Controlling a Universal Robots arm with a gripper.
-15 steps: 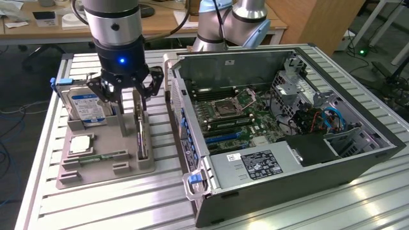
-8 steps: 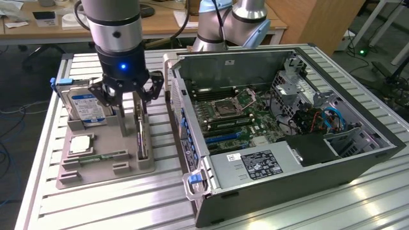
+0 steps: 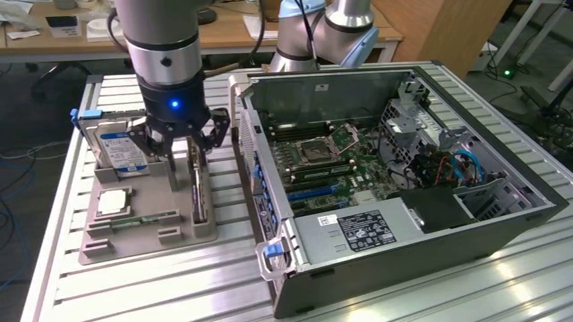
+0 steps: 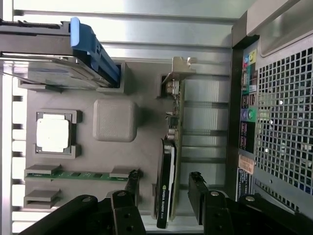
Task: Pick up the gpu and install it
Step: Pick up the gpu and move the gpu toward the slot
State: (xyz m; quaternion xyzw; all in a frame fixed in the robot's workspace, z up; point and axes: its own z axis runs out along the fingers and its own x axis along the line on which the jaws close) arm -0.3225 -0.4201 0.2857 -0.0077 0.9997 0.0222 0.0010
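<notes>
The claw (image 3: 184,149) is released, its jaws spread to either side of the gpu (image 3: 198,194) without touching it. The gpu stands on edge in a grey holder tray (image 3: 134,245) on the worktop (image 3: 179,285), just to the exterior view's left of the open computer case (image 3: 501,235).

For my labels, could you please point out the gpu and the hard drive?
gpu (image 4: 165,191): wrist view, on its black cover.
hard drive (image 3: 119,149): exterior view, on its blue label.

gpu (image 3: 198,193) on tray (image 3: 134,243), beside computer case (image 3: 394,268)
</notes>
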